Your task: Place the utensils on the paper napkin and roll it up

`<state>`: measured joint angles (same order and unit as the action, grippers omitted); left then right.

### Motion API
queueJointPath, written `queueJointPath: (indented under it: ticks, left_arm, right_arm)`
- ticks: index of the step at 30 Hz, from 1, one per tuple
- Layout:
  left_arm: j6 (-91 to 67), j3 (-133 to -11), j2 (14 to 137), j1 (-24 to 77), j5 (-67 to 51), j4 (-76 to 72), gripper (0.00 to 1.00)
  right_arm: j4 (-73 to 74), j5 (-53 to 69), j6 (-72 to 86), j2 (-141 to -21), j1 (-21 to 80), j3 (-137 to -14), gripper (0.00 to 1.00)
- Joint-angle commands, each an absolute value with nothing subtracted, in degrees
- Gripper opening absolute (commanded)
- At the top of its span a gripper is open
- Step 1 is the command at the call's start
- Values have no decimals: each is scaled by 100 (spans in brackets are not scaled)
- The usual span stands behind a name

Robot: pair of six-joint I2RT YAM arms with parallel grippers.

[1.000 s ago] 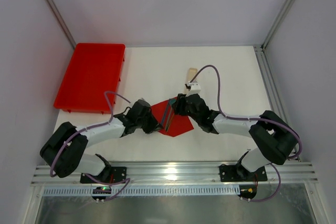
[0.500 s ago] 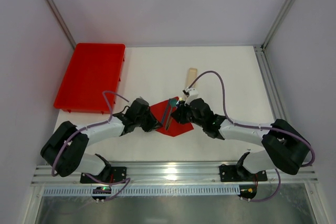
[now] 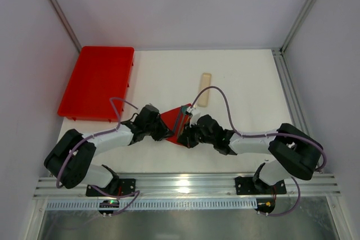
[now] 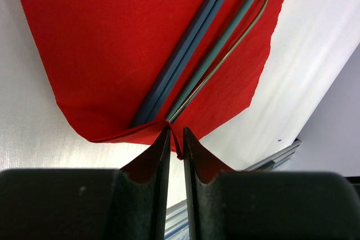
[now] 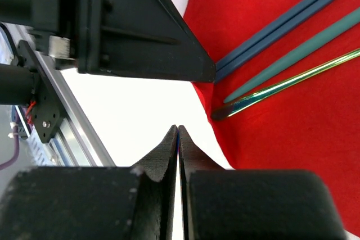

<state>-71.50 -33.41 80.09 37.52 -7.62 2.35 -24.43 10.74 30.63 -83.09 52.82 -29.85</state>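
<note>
1. view from above: 2 black robot arms reach in from the near edge of a white table [image 3: 247,82] and meet over a small paper napkin [image 3: 170,120], a bright-red square lying flat near the middle.
2. the utensils [image 3: 181,117] lie on the napkin, side by side. they are thin, teal and slate-blue sticks that run from its near corner to its far one.
3. a big red plastic tray [image 3: 95,82] sits well apart at the far left. a pale beige strip [image 3: 206,89] lies on the table just beyond the napkin.
4. left wrist view: the left gripper [image 4: 175,139] has its jaws almost together. a small fold of the napkin's near edge is caught between the tips, curled up over the handle ends.
5. right wrist view: the right gripper [image 5: 178,133] has its jaws pressed tight together with nothing between them. its tips are on bare table just beside the napkin's edge.
6. handling, as a judgement: the napkin looks thin, light and soft, so it should crease readily, tear under a hard tug and slide on the smooth table.
7. the utensils look stiff and slick, and they could roll or slip out of an open end.
8. the best hold seems to be the near edge by the handle ends, pinched lightly at 2 places, then rolled over the utensils.
</note>
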Motion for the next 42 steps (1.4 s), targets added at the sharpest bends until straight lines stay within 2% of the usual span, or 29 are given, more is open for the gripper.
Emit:
queueJointPath:
  ticks: [1,6,15,19,21,25,30,35,42]
  left_arm:
    - [-7058,-3489,8068,3692,-800,35,16]
    - [-7066,-3498,8095,3683,-826,-34,16]
    - [-7040,-3516,8113,3665,-826,-114,17]
    - [-6970,-3489,7911,3665,-695,-18,30]
    - [-6961,-3489,7779,3656,-633,122,32]
    - [-6865,-3480,7524,3665,-449,333,44]
    - [-6855,-3331,7155,3665,-325,474,51]
    - [-6847,-3077,6882,3665,-290,475,49]
    - [-6777,-2830,6767,3665,-457,150,25]
  right_arm:
    - [-2944,1257,3120,-8560,5309,-3129,4]
    - [-3076,1283,3094,-9070,5309,-3392,4]
    - [-2927,862,3041,-9263,5300,-3612,4]
    - [-2874,791,3050,-9386,5300,-3709,4]
    - [-2839,782,3050,-9465,5309,-3779,4]
    - [-2821,730,3041,-9527,5291,-3841,4]
    - [-2804,642,3041,-9580,5265,-3902,4]
    - [-2786,527,3155,-9615,5168,-3894,4]
    - [-2777,440,3331,-9694,5045,-3867,4]
